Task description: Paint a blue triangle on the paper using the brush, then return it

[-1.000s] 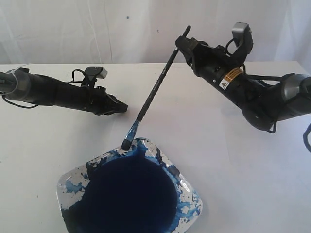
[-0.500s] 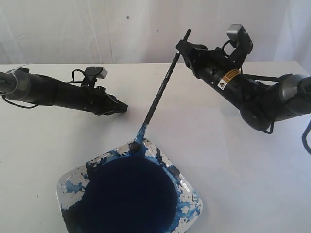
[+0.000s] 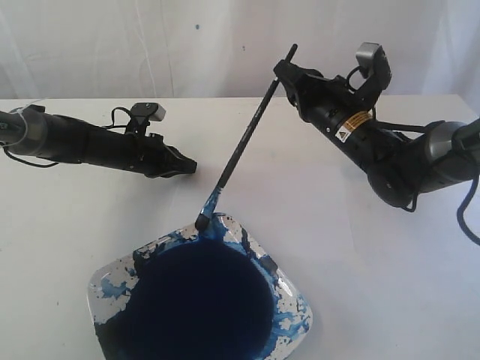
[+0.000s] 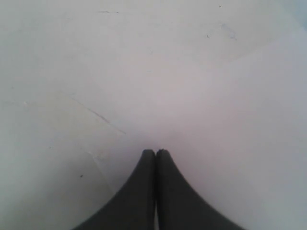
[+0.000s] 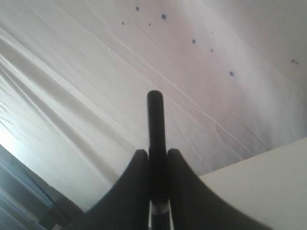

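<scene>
My right gripper (image 3: 283, 71) is shut on the upper end of the brush (image 3: 240, 146), a long black handle slanting down to the left. Its blue-stained tip (image 3: 204, 220) touches the far rim of the dish (image 3: 298, 304), at the edge of the dark blue paint pool (image 3: 199, 300). In the right wrist view the handle (image 5: 155, 115) sticks out between the shut fingers (image 5: 139, 163). My left gripper (image 3: 191, 165) lies low over the table at the left, shut and empty, as the left wrist view (image 4: 156, 152) also shows. I cannot make out the paper against the white table. No blue triangle is in view.
The square dish, smeared with blue, stands at the table's front centre. A white curtain (image 3: 150, 45) hangs behind the table. Both black arms stretch in from the sides, and white tabletop (image 3: 360, 247) lies to the dish's right.
The brush tip slid a little right along the dish's far rim, then back slightly left. The right wrist shifted a bit with it. The left arm has not moved.
</scene>
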`<state>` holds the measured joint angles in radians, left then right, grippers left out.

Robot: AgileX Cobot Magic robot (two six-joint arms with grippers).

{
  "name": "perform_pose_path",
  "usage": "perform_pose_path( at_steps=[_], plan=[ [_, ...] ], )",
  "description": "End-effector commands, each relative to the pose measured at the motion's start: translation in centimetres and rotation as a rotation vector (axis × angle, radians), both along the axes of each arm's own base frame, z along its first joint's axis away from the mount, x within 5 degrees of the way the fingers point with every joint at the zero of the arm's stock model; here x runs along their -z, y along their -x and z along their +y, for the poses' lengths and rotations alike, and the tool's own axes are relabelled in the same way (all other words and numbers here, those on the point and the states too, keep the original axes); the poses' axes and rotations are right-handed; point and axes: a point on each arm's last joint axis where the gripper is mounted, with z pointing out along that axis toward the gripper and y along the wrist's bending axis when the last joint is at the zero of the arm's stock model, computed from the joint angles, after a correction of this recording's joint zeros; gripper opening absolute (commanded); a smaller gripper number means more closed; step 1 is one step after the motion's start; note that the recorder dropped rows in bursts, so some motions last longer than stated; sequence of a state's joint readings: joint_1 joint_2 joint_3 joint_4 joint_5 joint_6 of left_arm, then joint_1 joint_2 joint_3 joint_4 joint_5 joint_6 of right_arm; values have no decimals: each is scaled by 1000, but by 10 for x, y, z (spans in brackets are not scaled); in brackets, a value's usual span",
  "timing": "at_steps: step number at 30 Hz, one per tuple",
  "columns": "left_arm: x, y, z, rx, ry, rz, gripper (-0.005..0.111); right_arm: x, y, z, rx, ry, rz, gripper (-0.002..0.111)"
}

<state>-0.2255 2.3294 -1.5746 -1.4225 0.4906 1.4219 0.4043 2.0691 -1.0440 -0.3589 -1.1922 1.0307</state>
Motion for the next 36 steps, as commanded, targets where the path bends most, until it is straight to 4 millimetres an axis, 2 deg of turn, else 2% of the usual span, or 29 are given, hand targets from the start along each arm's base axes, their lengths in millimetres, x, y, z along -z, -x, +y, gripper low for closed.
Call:
perform_pose_path(
  at_steps=[1,8,11,14,17,26,36],
  plan=[
    [-1,1,-3,3,19,7,0,-4,1,1,-24,-39,-4,0],
    [-1,1,-3,3,19,7,0,-4,1,1,-48,-104,58,0],
    [-1,1,-3,3,19,7,0,-10,1,-1,-44,-115,47,0],
    [-1,1,-3,3,19,7,0,-18,-4,-11,88,-71,-42,0],
    [-1,1,-3,3,19,7,0,-19,-11,-22,230,-91,-51,0],
    [-1,1,-3,3,19,7,0,12,-29,-16,259,-69,-17,0],
    [-1,1,-3,3,19,7,0,16,-33,-14,297,42,-94,0]
  ],
)
